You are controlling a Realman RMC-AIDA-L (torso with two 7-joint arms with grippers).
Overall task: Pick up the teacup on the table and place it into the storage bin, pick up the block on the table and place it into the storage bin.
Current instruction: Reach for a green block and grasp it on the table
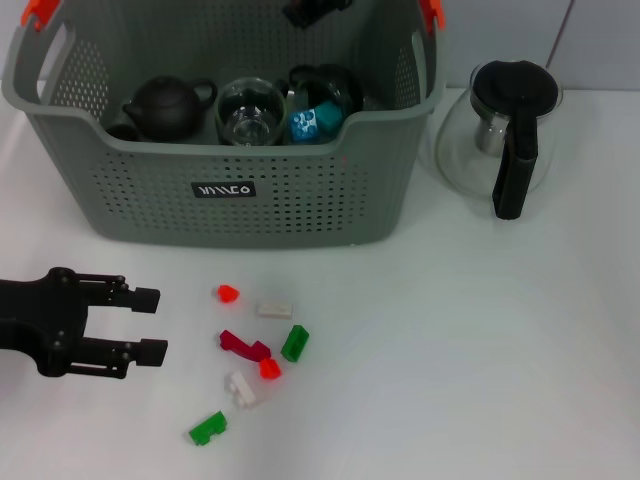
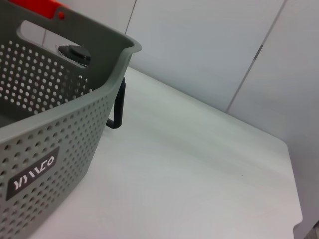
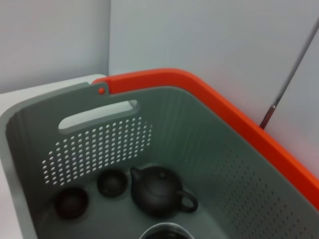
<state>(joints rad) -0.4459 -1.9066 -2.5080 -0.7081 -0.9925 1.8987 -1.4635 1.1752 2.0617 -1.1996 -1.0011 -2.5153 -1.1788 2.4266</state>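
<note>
Several small blocks lie scattered on the table [image 1: 480,330] just in front of the storage bin [image 1: 230,190], near its labelled front wall; no teacup stands outside the bin, while a dark teapot [image 1: 165,108], a glass cup [image 1: 250,112] and two small dark cups [image 3: 112,182] already sit inside it. The red block [image 1: 228,293] lies nearest the bin, and the nearest to my left gripper [image 1: 152,323], which hovers open and empty beside the cluster, away from the glass pot [image 1: 500,130]. My jaws point straight toward the blocks, so I judge the left arm should take one. My right gripper [image 1: 315,10] hangs above the bin; its fingers I cannot make out.
</note>
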